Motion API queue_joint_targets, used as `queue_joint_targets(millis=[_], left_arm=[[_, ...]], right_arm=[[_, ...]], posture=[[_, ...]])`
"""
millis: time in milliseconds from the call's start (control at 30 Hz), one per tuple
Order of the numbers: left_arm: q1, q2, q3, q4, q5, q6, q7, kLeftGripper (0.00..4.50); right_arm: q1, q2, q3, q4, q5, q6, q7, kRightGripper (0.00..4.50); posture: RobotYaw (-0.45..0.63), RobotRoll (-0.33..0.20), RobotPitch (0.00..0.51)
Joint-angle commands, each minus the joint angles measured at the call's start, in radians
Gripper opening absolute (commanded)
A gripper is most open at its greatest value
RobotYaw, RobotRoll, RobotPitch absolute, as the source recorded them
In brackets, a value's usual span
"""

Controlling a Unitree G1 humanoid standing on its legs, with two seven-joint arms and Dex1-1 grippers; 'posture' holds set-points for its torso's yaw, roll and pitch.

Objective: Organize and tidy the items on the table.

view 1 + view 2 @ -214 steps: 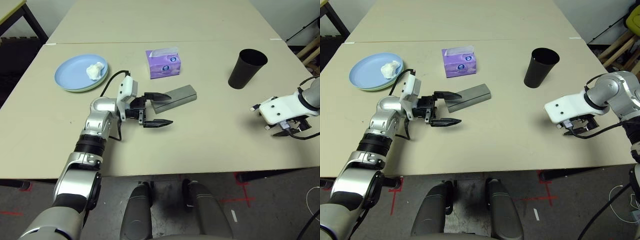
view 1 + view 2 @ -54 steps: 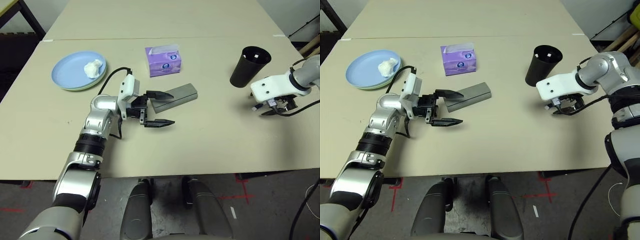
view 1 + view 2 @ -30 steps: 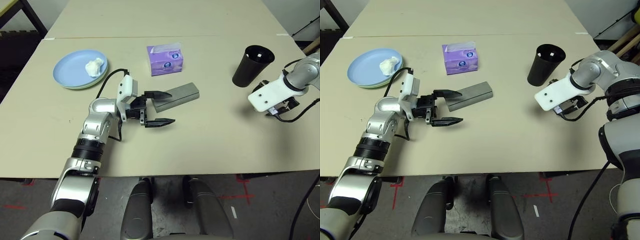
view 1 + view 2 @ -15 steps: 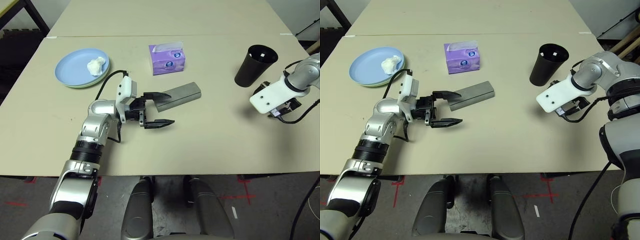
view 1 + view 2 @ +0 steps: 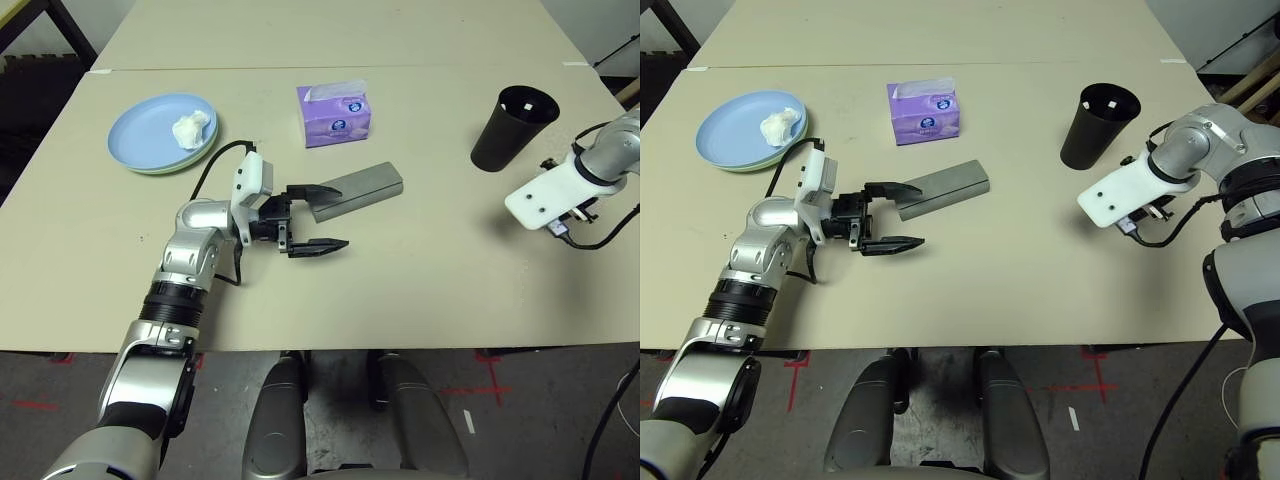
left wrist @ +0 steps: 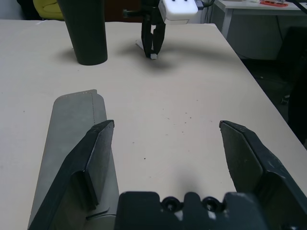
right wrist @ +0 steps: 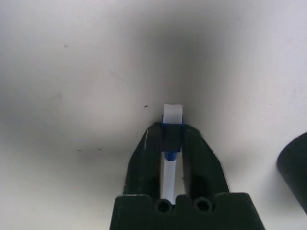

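Centre frame: left pincer (image 5: 320, 216) released, far finger above grey glasses case (image 5: 358, 190) on table (image 5: 420, 260). Right frame: right pincer (image 7: 169, 139) clenched on small white-and-blue object (image 7: 171, 116), near black cup (image 5: 511, 129).

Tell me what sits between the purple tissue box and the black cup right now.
Nothing. In the left eye view, the stretch of table between the purple tissue box and the black cup is bare.

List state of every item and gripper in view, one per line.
light blue plate: holds tissue, stacked on green plate
crumpled white tissue: on plate
purple tissue box: upright
grey oblong glasses case: closed, flat
black tapered cup: upright
left gripper: open
right gripper: shut on small white-blue piece
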Motion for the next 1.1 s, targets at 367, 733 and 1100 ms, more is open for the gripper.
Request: queue_joint_targets(millis=[367,733,1100], left_arm=[[-0.035,-0.006,-0.015,0.046,0.004,-0.028,-0.019,4.5],[-0.067,-0.005,-0.014,0.117,0.01,-0.071,-0.045,4.5],[-0.082,-0.005,-0.011,0.154,0.014,-0.094,-0.048,4.5]], right_arm=[[-0.046,0.013,-0.205,-0.027,0.36,0.311,0.364,0.4],[-0.036,-0.088,-0.217,-0.419,1.011,1.089,0.364,0.4],[0.334,0.093,-0.78,-0.801,1.216,1.326,-0.129,0.4]], posture=[[0.1,0.0,0.235],[0.07,0.0,0.211],[0.06,0.0,0.192]])
